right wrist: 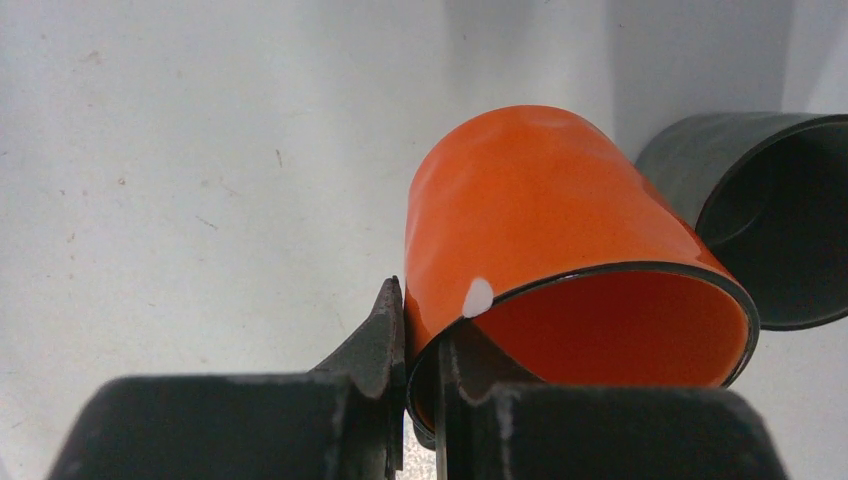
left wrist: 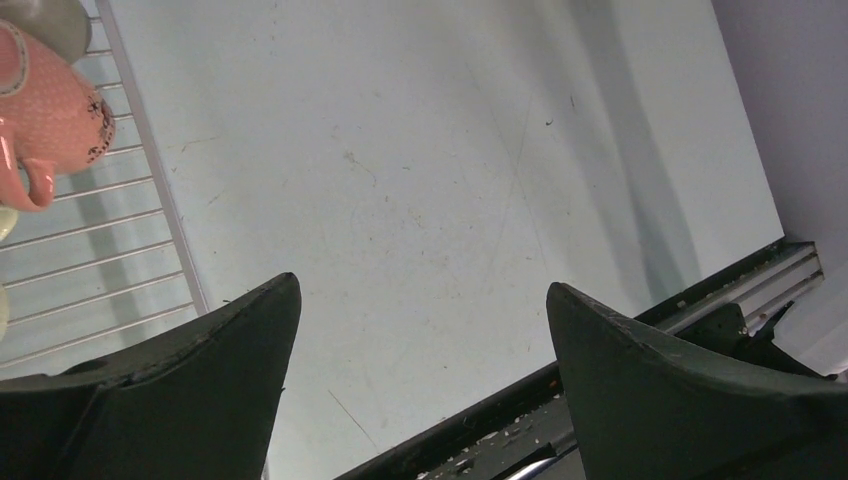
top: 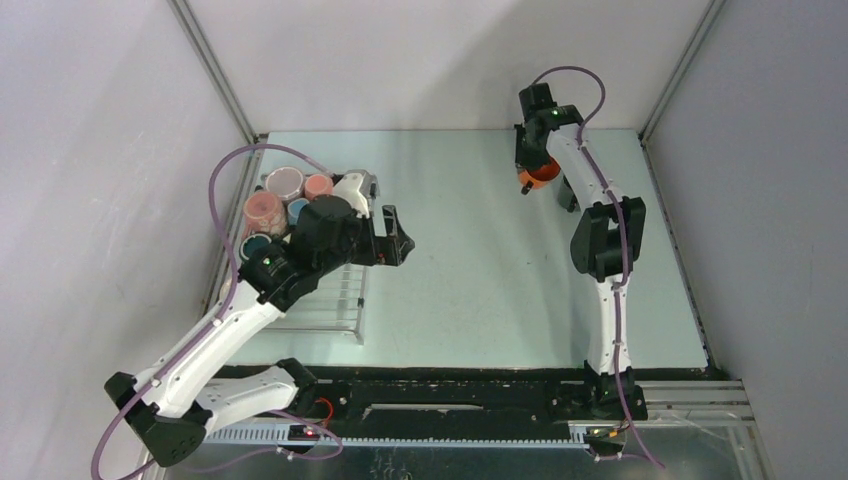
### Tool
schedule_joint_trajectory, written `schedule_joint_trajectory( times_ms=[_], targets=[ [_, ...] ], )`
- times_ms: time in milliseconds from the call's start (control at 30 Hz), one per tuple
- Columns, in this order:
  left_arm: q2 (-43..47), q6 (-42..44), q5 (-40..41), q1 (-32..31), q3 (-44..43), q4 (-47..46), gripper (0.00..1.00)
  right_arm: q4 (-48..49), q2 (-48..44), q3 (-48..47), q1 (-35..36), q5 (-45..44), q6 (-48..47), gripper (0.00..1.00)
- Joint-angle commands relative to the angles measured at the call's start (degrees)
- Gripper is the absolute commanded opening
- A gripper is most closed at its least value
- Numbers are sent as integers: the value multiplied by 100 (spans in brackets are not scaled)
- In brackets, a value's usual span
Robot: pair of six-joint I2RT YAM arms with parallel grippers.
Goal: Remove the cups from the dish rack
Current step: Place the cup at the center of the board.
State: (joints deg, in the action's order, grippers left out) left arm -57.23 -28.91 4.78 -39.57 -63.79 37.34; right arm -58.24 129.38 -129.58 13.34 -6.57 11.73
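Rack (top: 325, 305) of silver wire lies on the tabletop (top: 470, 270) at the left of the top view. Its upper end is crowded with cups: a pink cup (top: 264, 210), a lilac cup (top: 284, 182), a peach cup (top: 318, 186), a cream cup (top: 350, 188), and a teal cup (top: 258, 247) and a blue cup (top: 298, 209) partly hidden under the left arm (top: 230, 330). The left tool (top: 395, 238) hangs just past the right rim of the rack, near these cups. Its fingers are spread wide. In the left wrist view only bare tabletop shows between them, and a dotted cup (left wrist: 50, 110) and some rack bars are at the upper left corner of that frame.

The right tool (top: 530, 172) is at the upper right of the top view, well apart from the rack. It is pinching the orange cup (top: 541, 176) by its wall: in the right wrist view one finger presses outside and the other goes inside the rim, the two almost pressed together. The cup is tilted, with its mouth turned toward the lower right of the frame. A green cup (right wrist: 760, 210) is just beside it at the right edge; I cannot tell if the two touch.
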Motion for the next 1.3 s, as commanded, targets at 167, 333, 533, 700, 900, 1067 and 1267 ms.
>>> schedule_joint_trajectory(
  times_ms=[167, 333, 533, 700, 900, 1067, 1267],
  targets=[
    [588, 113, 341, 85, 370, -652, 100, 33, 351, -410, -111, 64, -255, 0],
    [476, 395, 262, 121, 146, -322, 100, 59, 553, -415, -130, 75, -290, 0],
    [432, 466, 94, 185, 139, -297, 100, 12, 772, -505, -187, 128, -303, 0],
    [449, 465, -3, 245, 188, -328, 100, -140, 975, -714, -198, 124, -313, 0],
    [441, 532, -141, 287, 200, -342, 100, -183, 1040, -730, -201, 71, -304, 22],
    [471, 570, -204, 341, 179, -311, 100, -177, 1061, -763, -175, 113, -296, 37],
    [503, 589, -287, 396, 174, -312, 100, -267, 1009, -974, -139, 119, -256, 52]
  ],
)
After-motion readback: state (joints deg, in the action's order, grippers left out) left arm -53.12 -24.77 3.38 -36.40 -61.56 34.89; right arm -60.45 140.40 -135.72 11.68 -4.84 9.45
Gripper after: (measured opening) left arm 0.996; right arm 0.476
